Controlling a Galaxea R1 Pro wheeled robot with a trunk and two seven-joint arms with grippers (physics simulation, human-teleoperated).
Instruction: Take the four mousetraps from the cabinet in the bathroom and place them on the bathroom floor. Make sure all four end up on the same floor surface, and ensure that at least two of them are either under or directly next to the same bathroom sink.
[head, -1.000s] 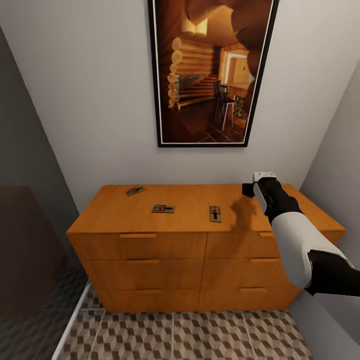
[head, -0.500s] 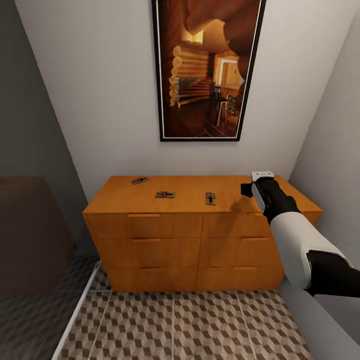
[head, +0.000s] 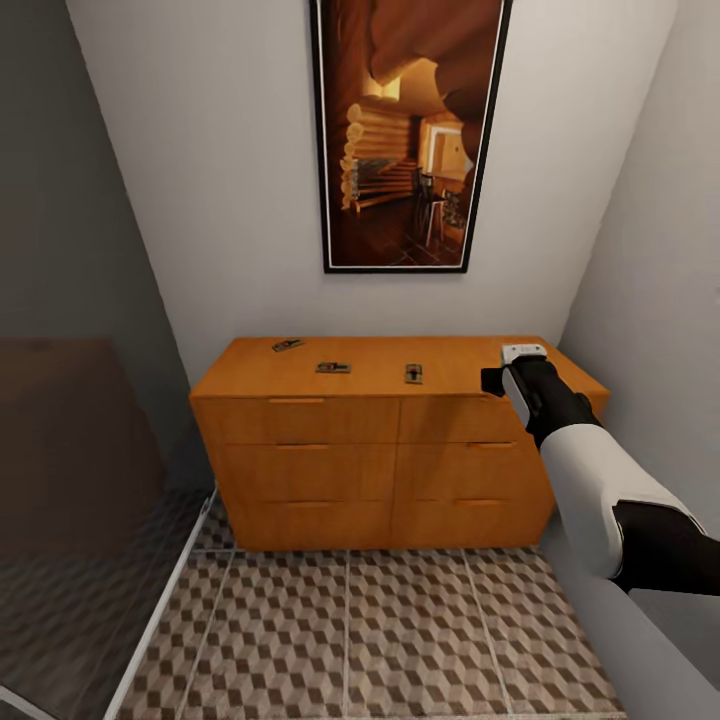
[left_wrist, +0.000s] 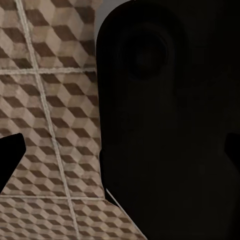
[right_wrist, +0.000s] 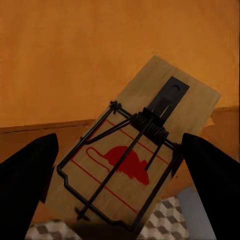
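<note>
The bathroom floor (head: 350, 640), large square tiles printed with a brown, beige and grey cube pattern and pale grout lines, lies below and short of the raised right arm. The same tiling (left_wrist: 50, 125) appears beneath the left arm in the left wrist view; the left gripper's fingers stand apart in that view.

The low, wide orange-brown wooden cabinet (head: 400, 450), with flat drawer fronts and thin bar handles, stands against the white wall directly ahead of the right gripper (right_wrist: 120, 165). A tall black-framed picture of a log interior (head: 410, 130) hangs on the wall above it.

The right gripper hovers at the height of the cabinet top, near its right end. Its two dark fingers (right_wrist: 30, 185) sit on either side of a small flat rectangular pale wooden mousetrap (right_wrist: 145, 150) with black wire parts and a red mouse print; the trap lies between the fingers, held clamped.

Three more small brown mousetraps rest on the cabinet top, all on the gripper's left: one nearest (head: 413, 373), one further along (head: 333, 367), and one furthest, toward the back edge (head: 288, 345).
</note>
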